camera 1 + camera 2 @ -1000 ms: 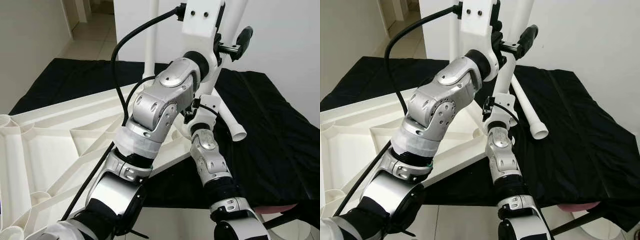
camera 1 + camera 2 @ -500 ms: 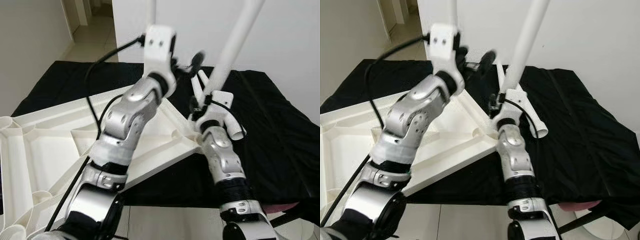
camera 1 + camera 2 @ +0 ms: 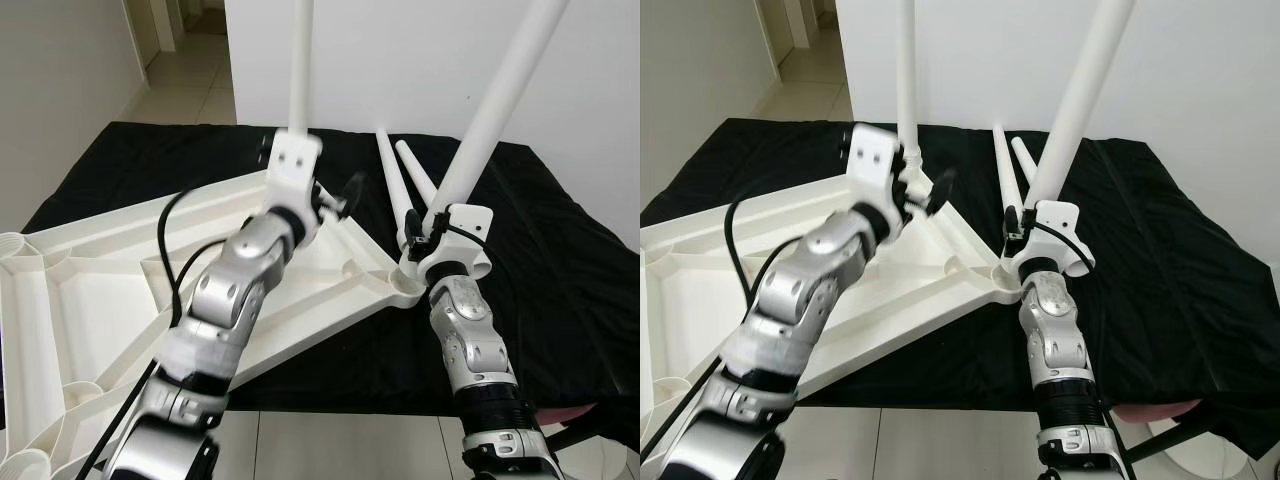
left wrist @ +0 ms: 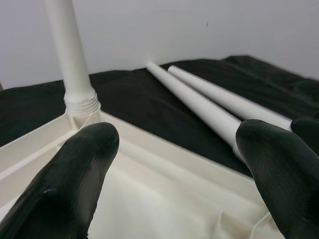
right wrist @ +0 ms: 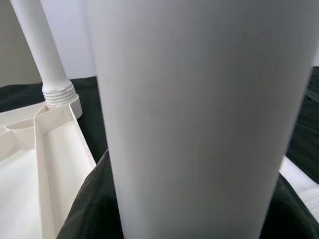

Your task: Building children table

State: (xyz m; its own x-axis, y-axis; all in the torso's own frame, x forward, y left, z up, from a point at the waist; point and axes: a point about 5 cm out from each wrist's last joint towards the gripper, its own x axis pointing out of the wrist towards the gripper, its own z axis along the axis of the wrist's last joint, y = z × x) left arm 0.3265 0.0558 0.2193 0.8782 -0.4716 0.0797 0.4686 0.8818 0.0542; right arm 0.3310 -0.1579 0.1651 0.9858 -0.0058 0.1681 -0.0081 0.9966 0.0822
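The white tabletop [image 3: 100, 290] lies upside down on a black cloth [image 3: 560, 270]. One white leg [image 3: 300, 70] stands upright, screwed into its far corner. My right gripper [image 3: 432, 238] is shut on a second leg [image 3: 500, 100], which tilts up to the right with its lower end just above the near right corner socket [image 3: 405, 290]. In the right wrist view this held leg [image 5: 199, 99] is very close. My left gripper [image 3: 335, 198] hovers open over the tabletop beside the upright leg's base, and the left wrist view shows its fingertips [image 4: 75, 184] wide apart with nothing between them.
Two loose legs [image 3: 397, 185] lie side by side on the cloth behind the right gripper. A white wall [image 3: 400, 60] stands close behind the cloth. The cloth's front edge runs just before my arms. A tiled hallway floor [image 3: 190, 80] opens at the far left.
My left arm has dropped from high near the held leg and moved left toward the upright leg's base. The right gripper has carried its leg rightward to the near corner socket.
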